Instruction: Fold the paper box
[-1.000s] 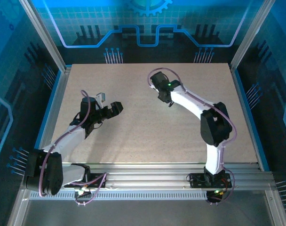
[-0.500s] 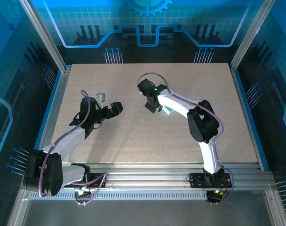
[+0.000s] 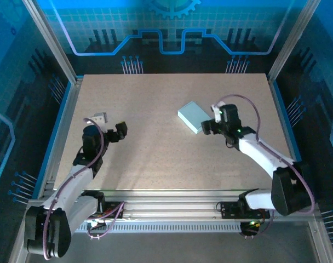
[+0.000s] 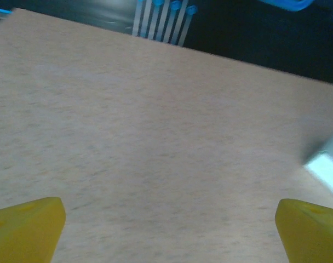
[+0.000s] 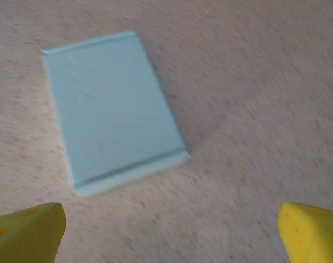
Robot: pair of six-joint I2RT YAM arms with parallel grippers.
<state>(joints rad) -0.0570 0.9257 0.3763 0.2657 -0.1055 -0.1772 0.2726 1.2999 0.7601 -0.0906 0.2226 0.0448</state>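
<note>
The paper box [image 3: 193,116] lies just left of the right tool [image 3: 209,121], long axis far-left to near-right; the left tool [image 3: 114,131] is well apart. Both tools gape empty.

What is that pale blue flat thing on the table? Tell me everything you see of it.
The pale light-blue paper box looks like thin matte card, folded into a small, shallow, closed rectangle with a crease near each short end. It lies flat on the speckled beige table, right of centre, turned at an angle to the table's edges. Only the table touches it; the open right gripper sits beside it, apart.
</note>
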